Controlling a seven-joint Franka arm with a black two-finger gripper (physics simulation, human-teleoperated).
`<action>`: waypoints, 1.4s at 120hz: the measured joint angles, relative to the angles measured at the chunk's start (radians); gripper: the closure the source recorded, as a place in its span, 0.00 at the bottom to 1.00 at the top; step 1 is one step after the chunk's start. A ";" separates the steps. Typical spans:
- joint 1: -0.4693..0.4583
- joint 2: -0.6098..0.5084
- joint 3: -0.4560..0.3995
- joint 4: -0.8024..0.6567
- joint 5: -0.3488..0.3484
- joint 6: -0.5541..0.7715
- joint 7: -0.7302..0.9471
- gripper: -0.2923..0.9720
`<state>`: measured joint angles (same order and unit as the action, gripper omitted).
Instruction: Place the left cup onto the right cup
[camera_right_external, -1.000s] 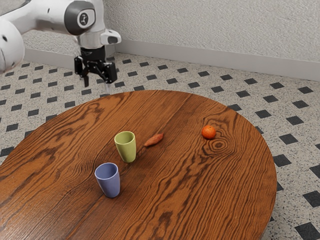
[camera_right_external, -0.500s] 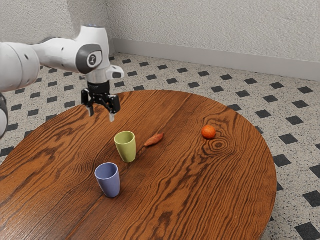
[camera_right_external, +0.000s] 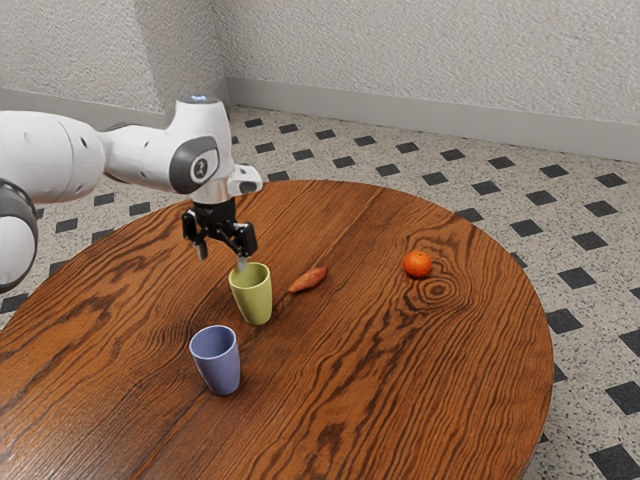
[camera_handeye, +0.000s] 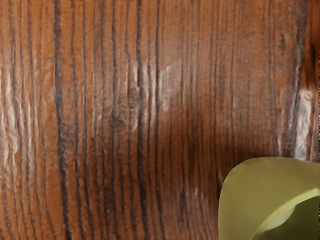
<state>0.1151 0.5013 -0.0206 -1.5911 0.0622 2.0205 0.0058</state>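
A yellow-green cup (camera_right_external: 251, 292) stands upright near the middle of the round wooden table (camera_right_external: 400, 380). A blue-violet cup (camera_right_external: 216, 359) stands upright in front of it, closer to the table's near edge. My gripper (camera_right_external: 221, 255) hangs open just above and behind the green cup's rim, one fingertip close over the rim, holding nothing. Close under my hand in the wrist view, the green cup (camera_handeye: 270, 200) shows its rim and wall against the wood grain.
A small orange-brown sweet potato (camera_right_external: 307, 279) lies just to the exterior view's right of the green cup. An orange (camera_right_external: 418, 264) sits farther right on the table. Checkered floor and a wall surround the table.
My arm has come down and moved toward the exterior view's right, from beyond the table's far edge to just above the green cup. The cups have not moved.
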 joint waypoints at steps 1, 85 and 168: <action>0.000 0.001 0.000 0.000 0.000 0.002 0.000 0.23; -0.015 0.062 -0.015 0.000 0.008 0.079 -0.024 0.69; -0.079 -0.196 -0.027 -0.084 0.027 -0.004 -0.068 0.85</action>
<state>0.0366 0.3049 -0.0477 -1.6747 0.0892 2.0161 -0.0620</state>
